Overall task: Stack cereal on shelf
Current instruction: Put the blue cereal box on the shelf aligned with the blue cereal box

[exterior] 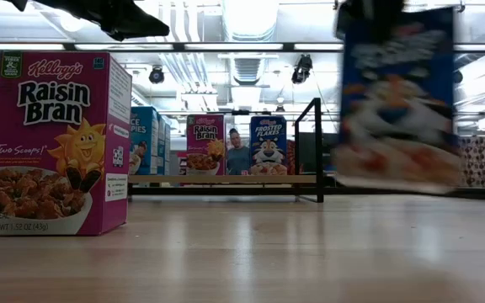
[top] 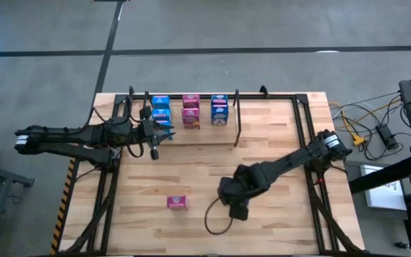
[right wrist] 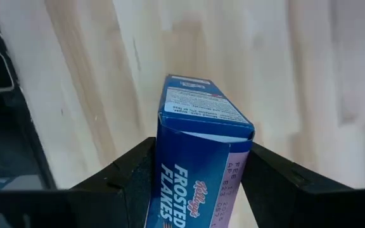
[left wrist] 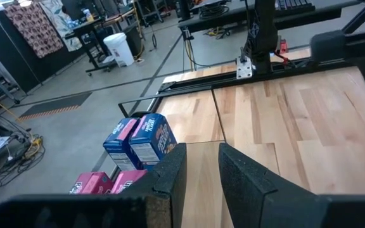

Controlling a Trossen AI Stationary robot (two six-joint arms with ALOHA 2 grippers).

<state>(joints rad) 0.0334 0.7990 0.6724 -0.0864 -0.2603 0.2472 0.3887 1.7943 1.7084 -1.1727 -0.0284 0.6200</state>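
**Holding a Frosted Flakes box clear of the table, shelf placement pending**

Gripping is confirmed at the right gripper (right wrist: 198,168): both fingers (right wrist: 128,171) are clamped on the broad faces of a blue Frosted Flakes box (right wrist: 198,145), and the low view shows that box (exterior: 398,97) hanging above the wooden table (top: 277,143). In the high view this gripper (top: 235,203) sits at about 5 o'clock from table centre, well apart from the shelf (top: 235,118) at 12 o'clock.

The left gripper (left wrist: 201,168) waits near the shelf's 9 o'clock end, fingers narrowly parted with nothing between them.

Stock on the shelf: light-blue boxes (top: 160,108), pink Raisin Bran boxes (top: 190,111) and blue Frosted Flakes boxes (top: 219,111), in three columns side by side. One Raisin Bran box (top: 177,203) remains on the table near 7 o'clock.

Recommendation, as a judgement: carry the box level, approach the rack from its open front, clear the upright divider, and set it down squarely beside the standing boxes before releasing. A tilted release risks toppling neighbours.
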